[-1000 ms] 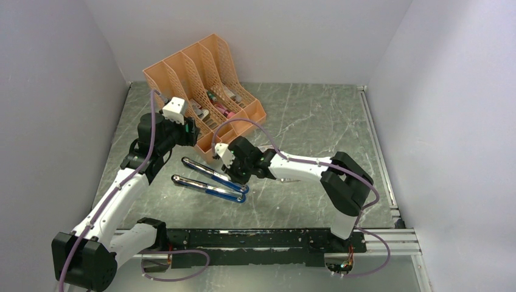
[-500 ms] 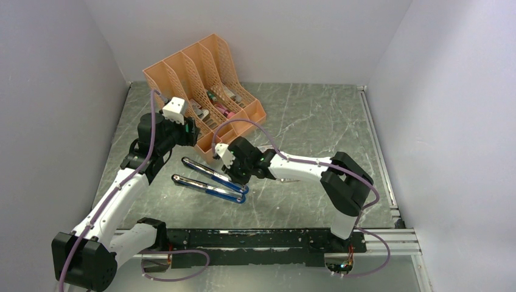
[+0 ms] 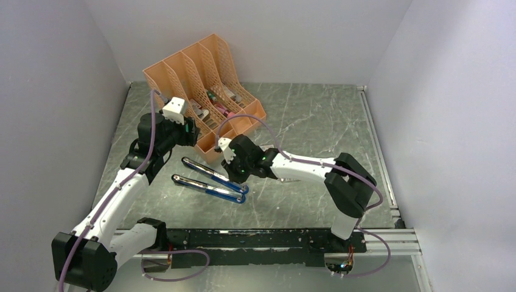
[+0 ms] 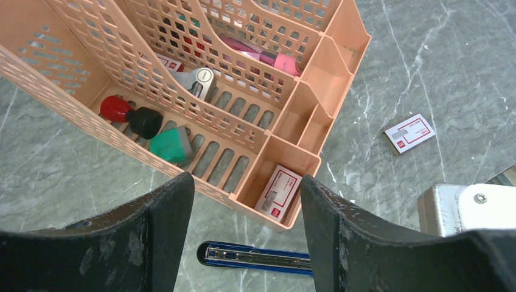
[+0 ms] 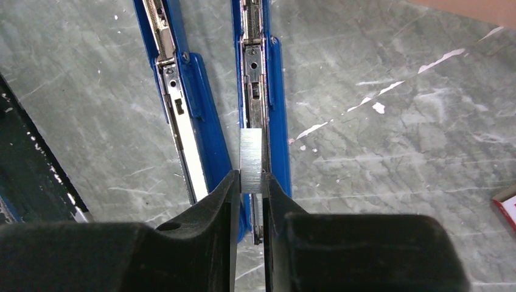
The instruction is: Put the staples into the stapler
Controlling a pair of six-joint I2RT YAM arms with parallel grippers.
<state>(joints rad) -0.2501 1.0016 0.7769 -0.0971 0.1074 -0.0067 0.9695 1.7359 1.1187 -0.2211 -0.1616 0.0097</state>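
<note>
Firmly, the right gripper [image 5: 251,179] pinches the staples [image 5: 252,159] between its fingertips, above the open blue stapler [image 5: 277,91]. The left gripper [image 4: 246,185] gapes, an orange organiser [image 4: 350,36] beyond its fingers.

Two arms, left arm [image 3: 115,199] and right arm [image 3: 304,168]: white link shells, black joint housings. Lilac cable [image 3: 149,125] looped along each. White camera block [image 3: 174,109] on each wrist. End effector fingers [image 4: 347,237] matte black, scuffed. Black base rail [image 3: 255,237], possibly red wiring at its right end.
</note>
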